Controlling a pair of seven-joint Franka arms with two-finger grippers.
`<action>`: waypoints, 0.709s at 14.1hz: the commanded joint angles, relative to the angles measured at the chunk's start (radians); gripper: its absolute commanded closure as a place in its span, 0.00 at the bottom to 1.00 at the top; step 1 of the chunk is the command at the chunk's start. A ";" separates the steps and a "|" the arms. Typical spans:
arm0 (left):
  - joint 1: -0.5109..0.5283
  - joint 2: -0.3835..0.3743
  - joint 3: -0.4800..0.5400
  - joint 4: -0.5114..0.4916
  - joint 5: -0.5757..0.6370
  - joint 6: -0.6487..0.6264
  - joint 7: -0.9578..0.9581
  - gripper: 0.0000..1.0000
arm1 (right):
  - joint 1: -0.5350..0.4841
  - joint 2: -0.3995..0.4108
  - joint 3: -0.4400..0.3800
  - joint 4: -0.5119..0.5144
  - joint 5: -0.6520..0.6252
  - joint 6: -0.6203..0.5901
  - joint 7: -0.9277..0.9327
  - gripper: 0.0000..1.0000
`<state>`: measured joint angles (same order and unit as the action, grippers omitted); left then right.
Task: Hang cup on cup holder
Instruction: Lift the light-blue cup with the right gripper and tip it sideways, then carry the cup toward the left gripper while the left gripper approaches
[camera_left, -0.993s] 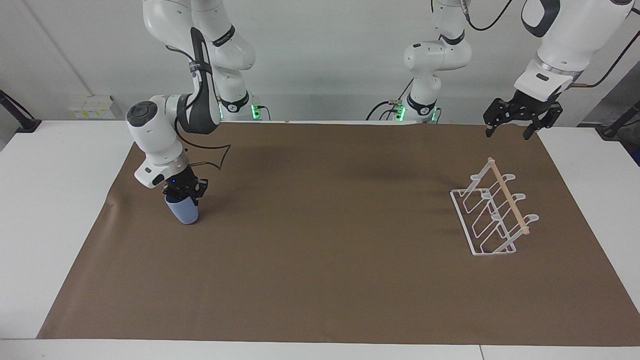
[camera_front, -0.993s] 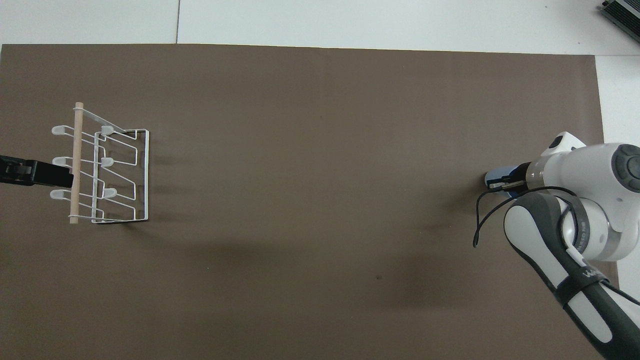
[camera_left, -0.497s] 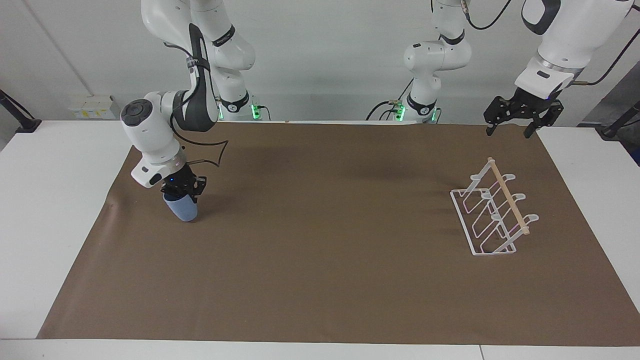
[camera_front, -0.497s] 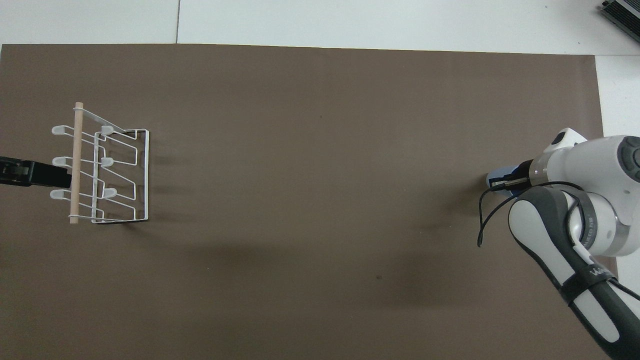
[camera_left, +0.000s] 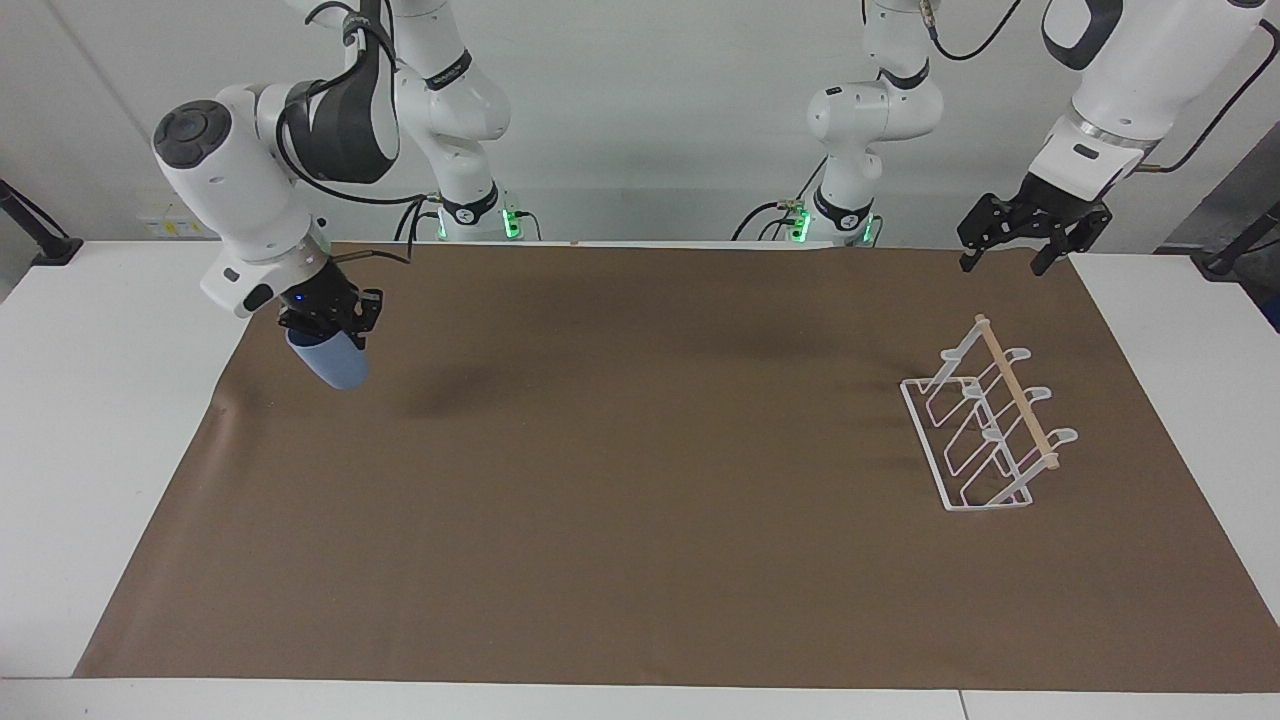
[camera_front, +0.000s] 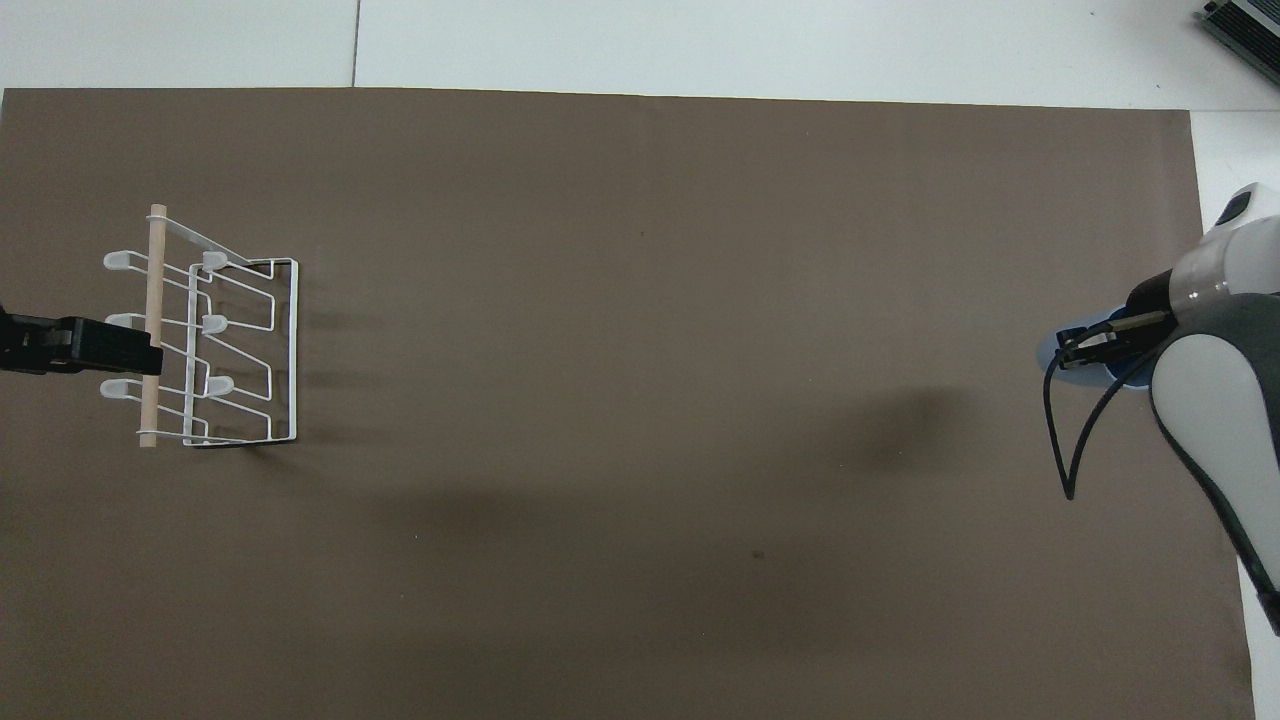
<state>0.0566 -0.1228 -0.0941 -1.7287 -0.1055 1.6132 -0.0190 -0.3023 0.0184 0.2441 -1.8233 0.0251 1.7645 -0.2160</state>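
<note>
Right gripper (camera_left: 325, 325): clamped tight on the rim of the cup, raised in the air over the brown mat near the right arm's end of the table, by the middle of the mat's side edge.
Cup (camera_left: 330, 362): light blue, hanging tilted below the right gripper, clear of the mat; its shadow falls on the mat beside it, toward the middle. In the overhead view only a sliver of it (camera_front: 1050, 350) shows past the gripper and arm.
Left gripper (camera_left: 1010, 250): fingers spread wide and holding nothing, raised over the cup holder at the left arm's end; the left arm waits.
Cup holder (camera_left: 985, 430): white wire rack with a wooden dowel along its top, standing on the mat near the left arm's end of the table, well apart from the cup, nothing on its prongs.
Mat (camera_left: 640, 500): brown sheet covering most of the white tabletop (camera_left: 90, 400).
</note>
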 joint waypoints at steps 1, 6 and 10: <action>-0.006 -0.055 0.010 -0.075 -0.069 0.008 -0.138 0.00 | -0.008 -0.046 0.007 0.022 0.007 -0.069 -0.016 1.00; -0.044 -0.092 -0.004 -0.140 -0.089 0.075 -0.410 0.00 | 0.006 -0.066 0.017 0.061 0.086 -0.148 -0.061 1.00; -0.044 -0.092 -0.006 -0.144 -0.264 0.097 -0.746 0.00 | 0.006 -0.077 0.017 0.058 0.388 -0.139 -0.152 1.00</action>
<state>0.0191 -0.1841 -0.1089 -1.8321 -0.3022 1.6757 -0.6439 -0.2866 -0.0501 0.2572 -1.7719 0.3090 1.6370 -0.3173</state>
